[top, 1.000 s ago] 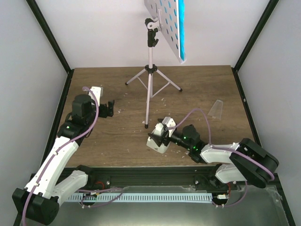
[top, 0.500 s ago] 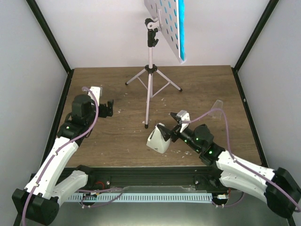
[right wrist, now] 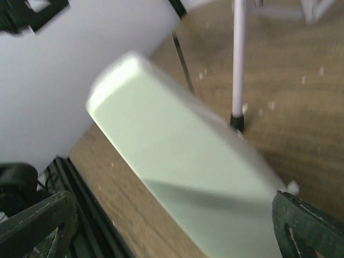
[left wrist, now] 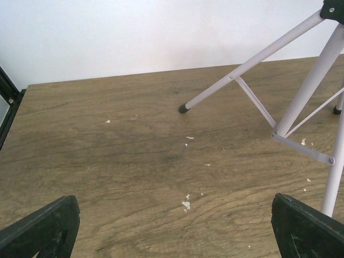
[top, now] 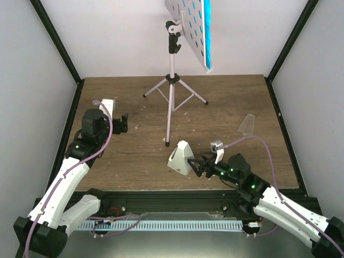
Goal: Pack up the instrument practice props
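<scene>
The pale pink-white music stand [top: 171, 91] stands at the back centre, and its perforated desk [top: 185, 24] holds the teal booklet [top: 207, 32]. Its tripod legs show in the left wrist view [left wrist: 301, 91]. The small white metronome [top: 180, 157] stands on the table near the front. It fills the right wrist view [right wrist: 183, 161], blurred. My right gripper [top: 200, 165] [right wrist: 172, 215] is open and empty just right of the metronome, pointing at it. My left gripper [top: 122, 123] [left wrist: 173, 215] is open and empty over bare wood at the left.
A clear plastic piece [top: 247, 124] stands on the table at the right. One tripod foot [top: 167, 143] rests just behind the metronome. White crumbs [left wrist: 186, 204] dot the wooden table [top: 134, 156]. Black frame posts and white walls close in the sides.
My right gripper has drawn back from around the metronome to the near right. The metronome stays standing in place. The left arm has barely moved.
</scene>
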Controlling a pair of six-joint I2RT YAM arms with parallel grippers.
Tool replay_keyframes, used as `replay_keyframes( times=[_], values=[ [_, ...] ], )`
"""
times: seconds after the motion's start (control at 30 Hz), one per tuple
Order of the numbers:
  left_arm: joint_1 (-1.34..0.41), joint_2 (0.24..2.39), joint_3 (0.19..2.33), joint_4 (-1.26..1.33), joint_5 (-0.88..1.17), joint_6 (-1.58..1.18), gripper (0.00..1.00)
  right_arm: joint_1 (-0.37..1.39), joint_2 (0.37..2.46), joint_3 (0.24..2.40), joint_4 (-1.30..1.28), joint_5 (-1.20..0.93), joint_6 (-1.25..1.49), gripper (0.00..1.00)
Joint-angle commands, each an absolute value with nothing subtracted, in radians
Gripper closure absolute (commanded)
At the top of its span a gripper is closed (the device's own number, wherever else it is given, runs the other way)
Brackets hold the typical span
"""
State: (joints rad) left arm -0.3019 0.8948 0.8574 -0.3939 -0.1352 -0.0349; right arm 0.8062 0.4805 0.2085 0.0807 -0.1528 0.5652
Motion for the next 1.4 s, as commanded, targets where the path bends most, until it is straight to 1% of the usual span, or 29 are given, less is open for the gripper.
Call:
replay_keyframes(
  times=[0.0, 0.1, 0.23, 0.4, 0.63, 0.7, 0.8, 0.87, 1.0, 1.1, 1.17, 1.23, 1.3, 1.37],
  values=[
    [-0.307, 0.893, 0.844, -0.368, -0.155, -0.019, 0.02, 0.803, 0.506, 0.151, 0.044, -0.247, 0.656, 0.00],
    [-0.307, 0.901, 0.840, -0.362, -0.152, -0.019, 0.02, 0.814, 0.640, 0.157, 0.083, -0.310, 0.648, 0.00],
    [-0.307, 0.917, 0.841, -0.365, -0.144, -0.021, 0.02, 0.894, 0.800, 0.197, 0.074, -0.238, 0.622, 0.00],
    [-0.307, 0.914, 0.841, -0.362, -0.137, -0.023, 0.02, 0.900, 0.897, 0.209, 0.087, -0.180, 0.660, 0.00],
    [-0.308, 0.904, 0.842, -0.363, -0.126, -0.028, 0.01, 0.874, 0.911, 0.189, 0.115, -0.024, 0.743, 0.00],
    [-0.308, 0.901, 0.842, -0.363, -0.123, -0.029, 0.01, 0.818, 0.925, 0.193, 0.124, -0.037, 0.748, 0.00],
    [-0.308, 0.898, 0.842, -0.363, -0.123, -0.029, 0.02, 0.677, 0.967, 0.217, 0.155, -0.162, 0.694, 0.00],
    [-0.308, 0.894, 0.842, -0.365, -0.123, -0.028, 0.02, 0.569, 1.002, 0.266, 0.114, -0.206, 0.654, 0.00],
    [-0.310, 0.884, 0.838, -0.360, -0.110, -0.024, 0.01, 0.441, 1.025, 0.316, 0.098, -0.263, 0.566, 0.00],
    [-0.315, 0.881, 0.835, -0.349, -0.025, -0.011, 0.02, 0.387, 1.028, 0.364, 0.072, -0.293, 0.531, 0.00],
    [-0.331, 0.883, 0.833, -0.340, 0.074, 0.005, 0.07, 0.372, 1.021, 0.395, 0.052, -0.292, 0.516, 0.00],
    [-0.359, 0.888, 0.828, -0.326, 0.192, 0.014, 0.12, 0.358, 1.008, 0.424, 0.029, -0.278, 0.505, 0.00],
    [-0.390, 0.901, 0.830, -0.301, 0.331, -0.005, 0.13, 0.352, 0.995, 0.461, -0.012, -0.266, 0.491, 0.00],
    [-0.430, 0.922, 0.832, -0.248, 0.477, -0.048, 0.14, 0.353, 0.973, 0.514, -0.048, -0.359, 0.422, 0.00]
  ],
)
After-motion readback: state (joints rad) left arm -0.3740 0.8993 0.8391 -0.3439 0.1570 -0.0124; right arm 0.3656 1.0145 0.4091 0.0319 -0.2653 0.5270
